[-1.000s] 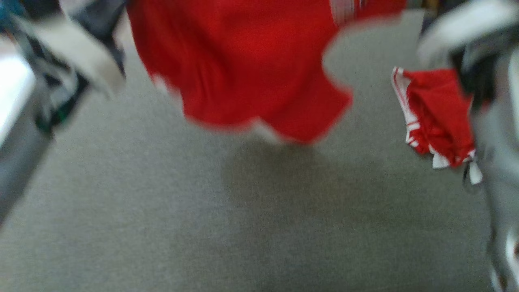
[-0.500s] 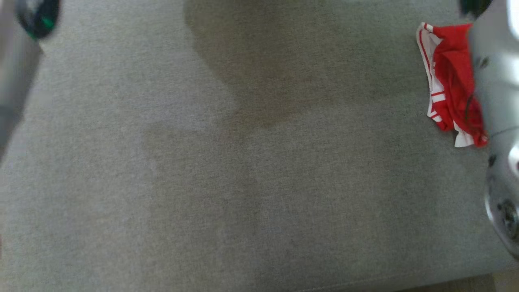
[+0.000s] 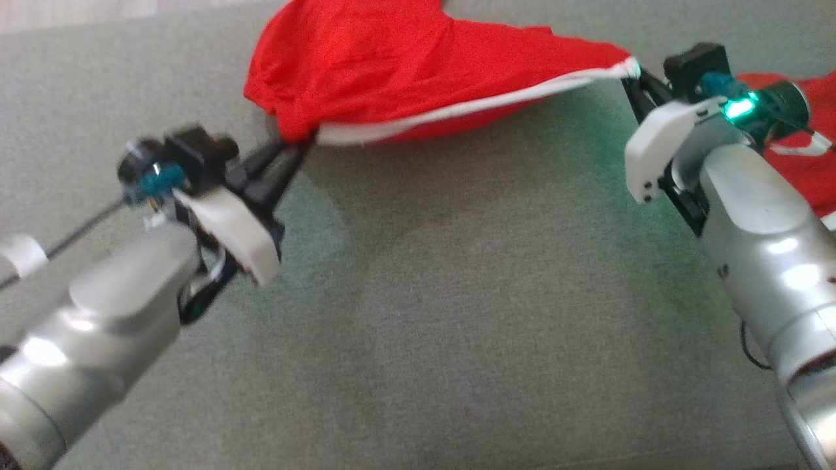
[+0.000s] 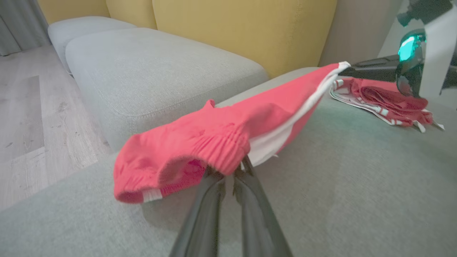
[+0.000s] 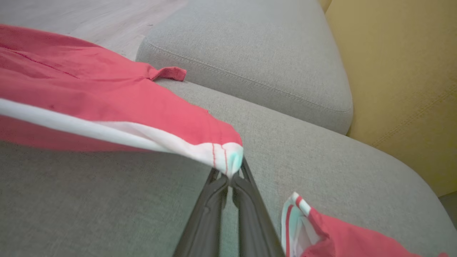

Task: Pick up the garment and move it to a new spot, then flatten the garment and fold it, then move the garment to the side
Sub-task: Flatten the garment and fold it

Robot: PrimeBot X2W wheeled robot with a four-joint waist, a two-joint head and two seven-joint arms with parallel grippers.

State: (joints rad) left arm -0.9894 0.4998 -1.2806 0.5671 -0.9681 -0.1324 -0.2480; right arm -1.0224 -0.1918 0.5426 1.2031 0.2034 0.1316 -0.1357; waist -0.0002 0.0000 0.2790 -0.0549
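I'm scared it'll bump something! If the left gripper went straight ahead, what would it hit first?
The red garment: the left gripper is shut on its bunched waistband, right ahead. Past that, probably the grey sofa seat, though depth is unclear.

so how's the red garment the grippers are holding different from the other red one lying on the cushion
The held garment is stretched between the left gripper and right gripper, each shut on an end; the other garment lies bunched on the grey cushion, touched by neither. The held garment shows one broad white band; the other garment shows several thin white stripes. Both are red with white trim.
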